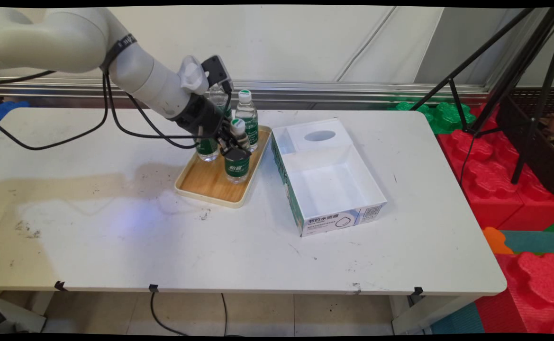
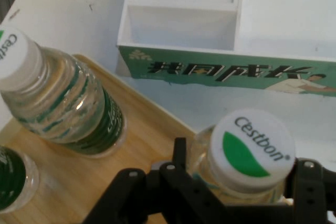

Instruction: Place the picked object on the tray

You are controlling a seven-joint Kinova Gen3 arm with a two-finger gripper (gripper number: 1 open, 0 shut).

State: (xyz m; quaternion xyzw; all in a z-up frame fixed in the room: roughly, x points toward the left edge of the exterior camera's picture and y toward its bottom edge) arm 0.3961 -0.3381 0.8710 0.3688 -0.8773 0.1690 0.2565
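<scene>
**Gripper around the front bottle on the tray**

From the main view, the white arm reaches in from the upper left and bends down over a wooden tray [image 1: 210,182] that sits near the middle of the white table [image 1: 115,237]. The gripper [image 1: 233,148] is at the neck of the front bottle [image 1: 237,163], a small water bottle with a green label and white cap standing upright at the tray's right side. Its fingers sit on either side of the bottle just below the cap; whether they press the plastic or only flank it, I cannot tell from here. A second bottle [image 1: 247,116] stands upright behind it, at the tray's far right corner. A third bottle [image 1: 207,149] is mostly hidden behind the wrist. Just beside the tray, to its right, lies an open white box [image 1: 329,182] with green printed sides and an oval hole in its far flap.

From the hand view, the front bottle's cap [image 2: 251,150] sits between the two black fingers [image 2: 181,163], close against them. The second bottle [image 2: 68,108] stands to the left on the tray [image 2: 79,182], and the third bottle [image 2: 13,179] shows at the lower left corner. The box [image 2: 210,66] lies beyond the tray's edge, its green side facing the camera.
</scene>
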